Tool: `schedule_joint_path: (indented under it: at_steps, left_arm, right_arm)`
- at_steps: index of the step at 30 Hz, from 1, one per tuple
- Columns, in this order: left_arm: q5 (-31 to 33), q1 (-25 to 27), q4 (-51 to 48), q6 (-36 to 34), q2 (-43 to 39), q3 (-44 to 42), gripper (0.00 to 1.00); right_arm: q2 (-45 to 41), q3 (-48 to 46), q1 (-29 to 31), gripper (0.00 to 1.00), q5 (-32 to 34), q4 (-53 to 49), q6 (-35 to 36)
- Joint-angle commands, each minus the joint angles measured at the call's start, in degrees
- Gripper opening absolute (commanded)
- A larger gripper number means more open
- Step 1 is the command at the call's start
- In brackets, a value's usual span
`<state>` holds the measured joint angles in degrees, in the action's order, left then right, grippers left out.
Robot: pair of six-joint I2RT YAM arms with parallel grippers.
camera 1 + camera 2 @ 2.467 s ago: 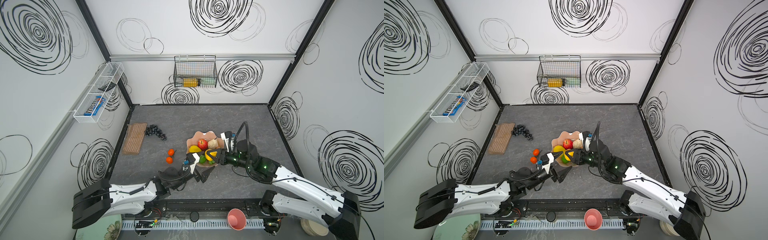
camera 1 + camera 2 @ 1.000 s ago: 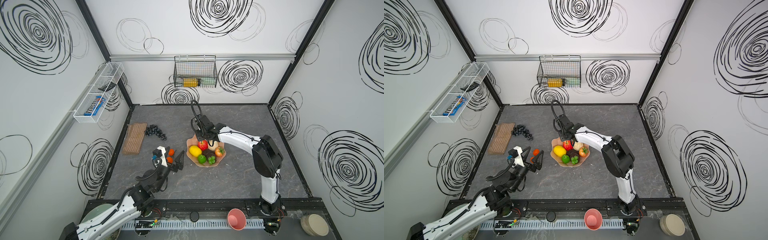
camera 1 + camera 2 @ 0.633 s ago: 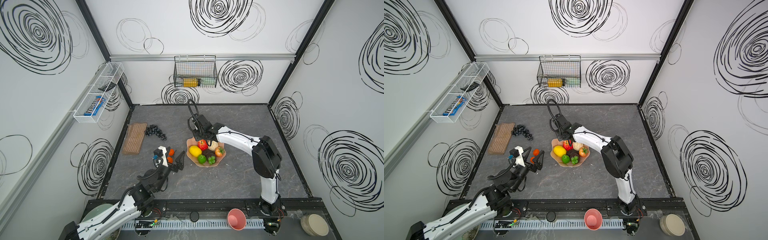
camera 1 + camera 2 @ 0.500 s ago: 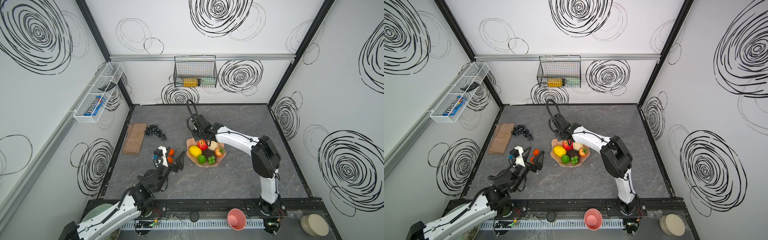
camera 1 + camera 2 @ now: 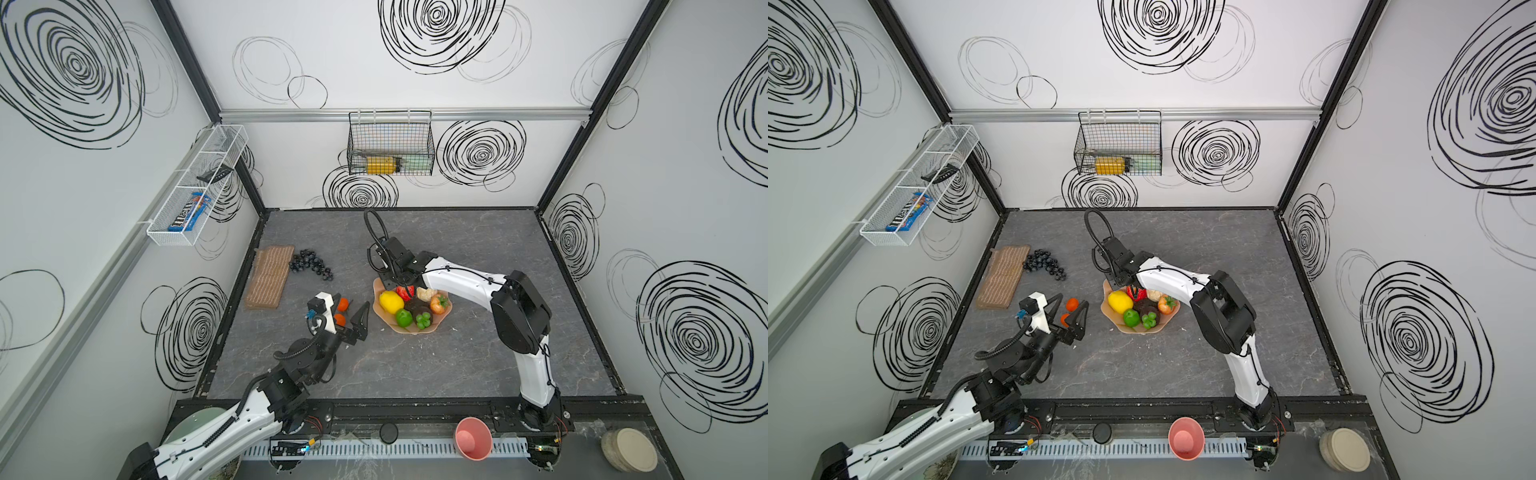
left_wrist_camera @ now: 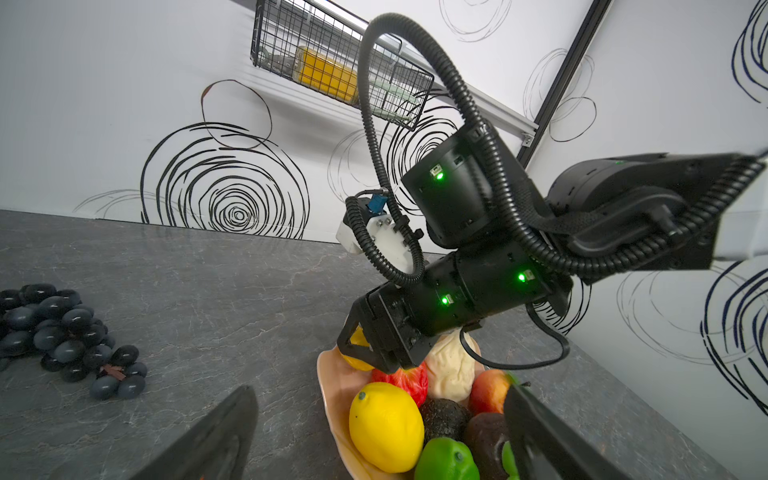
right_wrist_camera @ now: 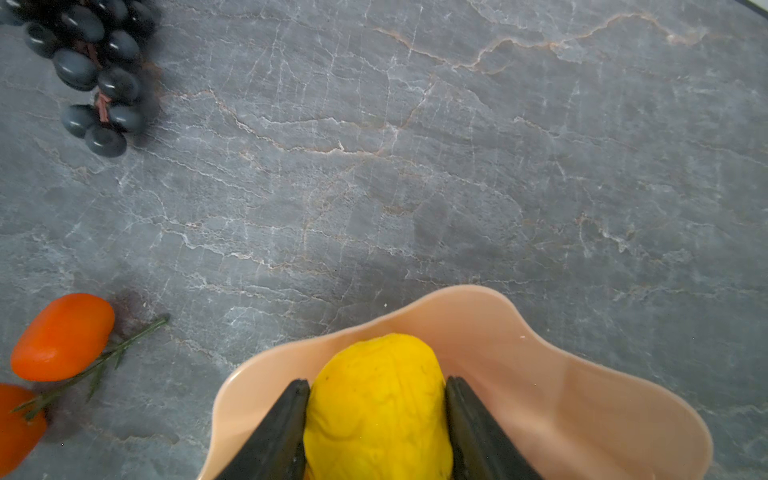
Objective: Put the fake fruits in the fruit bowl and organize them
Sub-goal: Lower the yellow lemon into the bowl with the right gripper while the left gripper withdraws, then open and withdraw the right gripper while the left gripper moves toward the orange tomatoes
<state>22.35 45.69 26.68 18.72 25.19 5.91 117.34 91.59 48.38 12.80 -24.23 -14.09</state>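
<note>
Hanging wide open over the two oranges (image 5: 343, 304), the left fingers (image 5: 360, 318) are nearest them; the right fingers (image 7: 286, 415) grip a lemon (image 7: 376, 407) in the fruit bowl (image 7: 582, 374).

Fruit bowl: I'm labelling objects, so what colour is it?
The fruit bowl is plain peach-pink, shown best in the right wrist view.

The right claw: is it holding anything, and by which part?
Yes. The right gripper grips a yellow lemon by its two opposite sides, one finger on each, over the fruit bowl.
</note>
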Motion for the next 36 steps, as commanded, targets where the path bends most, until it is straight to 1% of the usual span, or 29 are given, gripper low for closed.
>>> schedule_joint_path:
  at_steps: [1, 4, 12, 16, 21, 24, 27, 29, 30, 32, 33, 36]
  left_arm:
    - [0.15, -0.03, 2.15, -0.02, 0.12, 0.94, 0.96]
    - [0.15, -0.01, 2.24, -0.08, 0.29, 0.97, 0.96]
    - [0.39, 0.04, 2.2, -0.03, 0.54, 0.99, 0.96]
    - [0.58, -0.05, 2.16, -0.02, 0.61, 1.03, 0.96]
    - [0.5, 0.01, 0.68, 0.19, 1.54, 2.06, 0.96]
    - [2.41, -0.87, -2.7, 2.28, 1.4, 3.06, 0.96]
    - [0.55, -3.47, -4.69, 4.7, 1.0, 3.22, 0.96]
    - [-0.67, -5.8, -7.02, 6.33, 1.84, 3.96, 0.96]
    - [-0.06, -6.4, -9.38, 7.99, 2.53, 5.11, 0.96]
    - [4.53, -6.41, -16.16, 10.29, 4.99, 9.09, 0.96]
    - [5.82, -6.25, -18.32, 11.03, 6.22, 10.57, 0.96]
    - [8.06, -5.79, -24.02, 13.38, 11.16, 14.59, 0.96]
  right_arm:
    - [-0.53, 0.74, 0.35, 0.57, 0.91, -1.75, 0.35]
    - [-1.1, 0.68, 0.57, 0.63, 1.19, -1.66, 0.35]
    - [-2.41, 2.0, 0.84, 0.69, 1.87, -2.59, 0.37]
    - [-3.63, 2.51, 0.91, 0.75, 1.97, -3.26, 0.38]
    - [-6.83, 2.58, 1.19, 0.84, 2.34, -4.54, -0.56]
    - [-9.84, 2.39, 1.15, 0.87, 2.72, -6.13, -2.2]
    - [-15.19, -0.64, 1.34, 0.88, 1.81, -5.98, -3.34]
    - [-20.2, -4.27, 1.41, 0.88, 1.17, -5.15, -4.21]
    - [-22.56, -5.95, 1.5, 0.88, 0.87, -4.66, -4.51]
    - [-28.64, -11.09, 1.71, 0.88, -0.06, -2.9, -4.63]
    - [-31.45, -13.61, 1.64, 0.88, -0.79, -1.9, -4.63]
    - [-42.23, -24.27, 1.85, 0.88, -3.1, 3.78, -4.71]
